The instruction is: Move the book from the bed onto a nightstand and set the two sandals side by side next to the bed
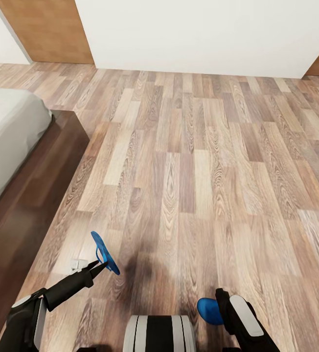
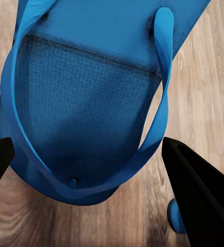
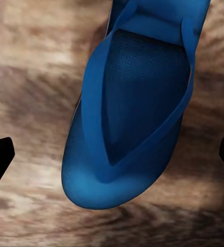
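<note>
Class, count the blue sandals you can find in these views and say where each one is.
2. One sandal hangs at the left gripper, above the floor beside the bed. The other sandal is at the right gripper.

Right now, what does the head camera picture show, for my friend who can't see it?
The left end effector holds a blue sandal above the wood floor, beside the bed. A second blue sandal shows at the right arm.

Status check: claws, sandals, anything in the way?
Left claw shut on one sandal, lifted beside bed. Right claw's grip unclear, second sandal at it. Floor ahead open.
</note>
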### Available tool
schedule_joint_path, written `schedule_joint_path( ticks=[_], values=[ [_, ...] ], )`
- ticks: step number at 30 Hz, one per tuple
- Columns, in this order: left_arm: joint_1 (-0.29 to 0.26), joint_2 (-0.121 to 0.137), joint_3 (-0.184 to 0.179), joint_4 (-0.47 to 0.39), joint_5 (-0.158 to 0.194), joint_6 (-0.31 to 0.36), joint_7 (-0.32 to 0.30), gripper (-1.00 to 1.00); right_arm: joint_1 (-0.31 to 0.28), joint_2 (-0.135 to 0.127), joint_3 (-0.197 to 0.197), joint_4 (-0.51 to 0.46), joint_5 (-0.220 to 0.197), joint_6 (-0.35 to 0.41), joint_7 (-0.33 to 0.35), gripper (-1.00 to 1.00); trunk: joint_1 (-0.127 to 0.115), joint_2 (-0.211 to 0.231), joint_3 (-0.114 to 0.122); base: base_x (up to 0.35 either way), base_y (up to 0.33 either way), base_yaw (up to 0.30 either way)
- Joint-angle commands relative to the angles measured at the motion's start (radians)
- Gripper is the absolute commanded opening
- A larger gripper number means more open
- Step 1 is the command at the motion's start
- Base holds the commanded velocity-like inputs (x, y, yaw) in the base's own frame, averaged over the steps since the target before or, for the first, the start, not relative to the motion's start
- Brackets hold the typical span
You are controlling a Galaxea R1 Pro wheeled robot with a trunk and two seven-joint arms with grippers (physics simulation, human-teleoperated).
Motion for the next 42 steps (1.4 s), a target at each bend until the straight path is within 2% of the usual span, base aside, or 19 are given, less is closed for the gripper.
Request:
schedule_joint_path(
  ticks=[1, 39, 42],
  values=[
    [-0.001, -0.001, 0.004, -0.002, -0.007, 0.010, -0.008, -1.00, 0.000, 0.001, -0.003, -0.002, -0.002, 0.004, -0.004, 1.00, 0.000, 0.000, -0.001, 0.000, 0.000, 0.000],
    [-0.001, 0.000, 0.004, -0.002, -0.006, 0.010, -0.008, -1.00, 0.000, -0.001, -0.016, 0.003, -0.004, -0.005, -0.004, 1.00, 0.000, 0.000, -0.001, 0.019, 0.000, 0.000],
    [-0.001, 0.000, 0.004, -0.002, -0.006, 0.010, -0.008, -1.00, 0.000, -0.001, -0.016, 0.003, -0.004, -0.004, -0.004, 1.00, 0.001, -0.001, -0.012, 0.000, 0.000, 0.000]
  ],
)
